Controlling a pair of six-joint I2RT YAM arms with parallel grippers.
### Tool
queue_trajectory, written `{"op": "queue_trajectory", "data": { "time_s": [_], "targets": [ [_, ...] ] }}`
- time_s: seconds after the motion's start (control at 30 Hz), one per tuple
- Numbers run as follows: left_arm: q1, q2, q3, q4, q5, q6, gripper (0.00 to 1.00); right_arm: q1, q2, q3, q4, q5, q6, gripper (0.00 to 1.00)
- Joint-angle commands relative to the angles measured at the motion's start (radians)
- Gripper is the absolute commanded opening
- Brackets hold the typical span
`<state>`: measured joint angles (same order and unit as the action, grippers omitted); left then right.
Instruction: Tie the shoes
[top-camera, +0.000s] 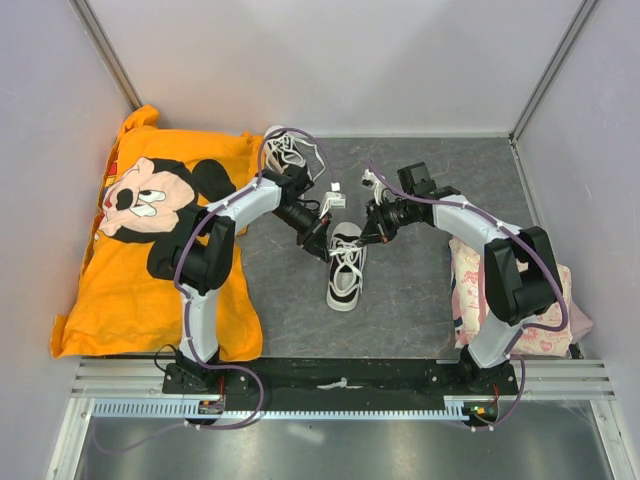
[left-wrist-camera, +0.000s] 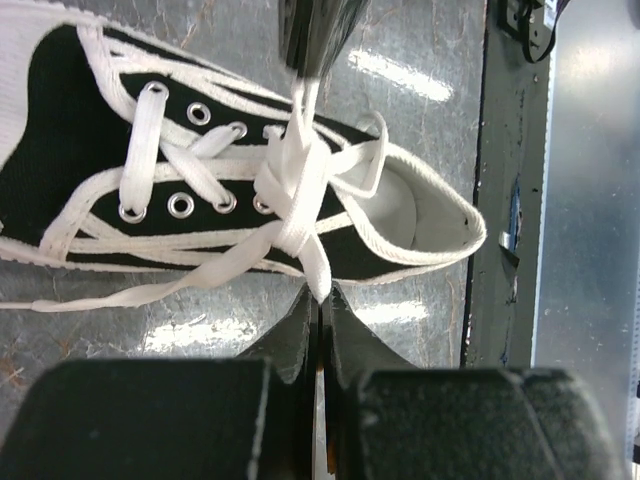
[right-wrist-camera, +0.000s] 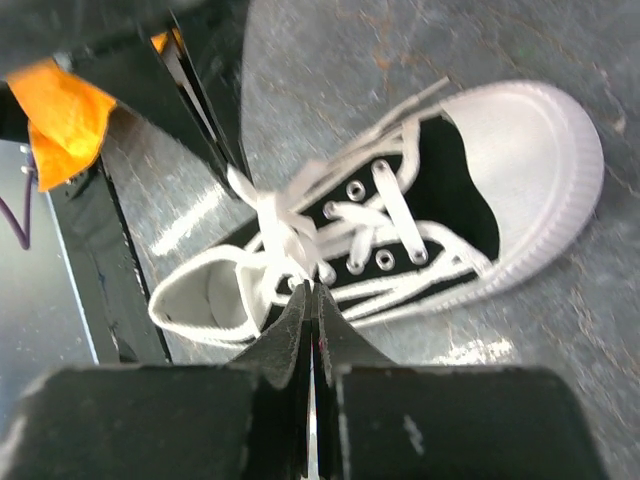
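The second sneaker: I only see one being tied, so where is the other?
In the top view, the second sneaker lies at the back, left of centre, just beyond the left arm, by the far right corner of the orange Mickey cloth.

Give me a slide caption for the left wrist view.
Left gripper pinching a white lace on the black sneaker.

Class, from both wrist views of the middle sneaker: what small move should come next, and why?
Probably draw the grippers apart to snug the knot. The left gripper and right gripper are each shut on a lace strand on opposite sides of the sneaker, and the knot at its top eyelets looks loose.
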<state>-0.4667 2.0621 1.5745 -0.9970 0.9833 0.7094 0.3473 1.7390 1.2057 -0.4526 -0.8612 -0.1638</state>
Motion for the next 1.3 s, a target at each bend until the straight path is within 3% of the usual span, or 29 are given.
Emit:
{"op": "queue_trajectory", "data": {
  "time_s": [0.0,1.27],
  "targets": [
    [0.008,-0.053,-0.013,-0.026,-0.023,0.051,0.02,-0.024,-0.045,-0.018,-0.070,0.016,-0.078,0.00],
    [0.088,-0.152,-0.140,0.072,-0.182,0.096,0.01,-0.152,-0.036,-0.058,-0.199,0.152,-0.284,0.00]
  ]
}}
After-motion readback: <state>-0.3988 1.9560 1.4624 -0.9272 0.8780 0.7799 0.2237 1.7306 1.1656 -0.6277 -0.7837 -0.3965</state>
